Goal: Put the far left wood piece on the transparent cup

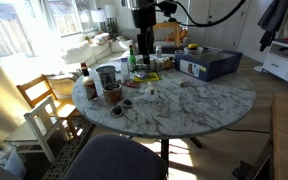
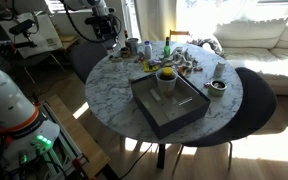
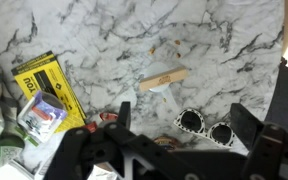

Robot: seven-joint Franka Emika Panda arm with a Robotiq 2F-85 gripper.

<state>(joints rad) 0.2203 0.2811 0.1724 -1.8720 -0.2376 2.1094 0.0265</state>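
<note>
In the wrist view a flat, light wood piece (image 3: 164, 77) lies tilted on the marble table (image 3: 104, 30). A pale, see-through shape that looks like the transparent cup (image 3: 170, 97) sits right under its near edge; I cannot tell whether the piece rests on it. Three smaller wood bits (image 3: 152, 55) lie farther off. My gripper (image 3: 184, 113) is open and empty, hovering above the table, with the wood piece just beyond its fingertips. It also shows in both exterior views (image 1: 143, 48) (image 2: 112, 44), above the cluttered side of the table.
Black-and-white sunglasses (image 3: 206, 124) lie between my fingers. A yellow box (image 3: 42, 85) and packets are beside one finger. A metal can (image 1: 106, 77), bottles and a blue box (image 1: 209, 65) stand on the round table. A dark tray (image 2: 174, 115) holds a white cup with a yellow top (image 2: 166, 76). Chairs surround the table.
</note>
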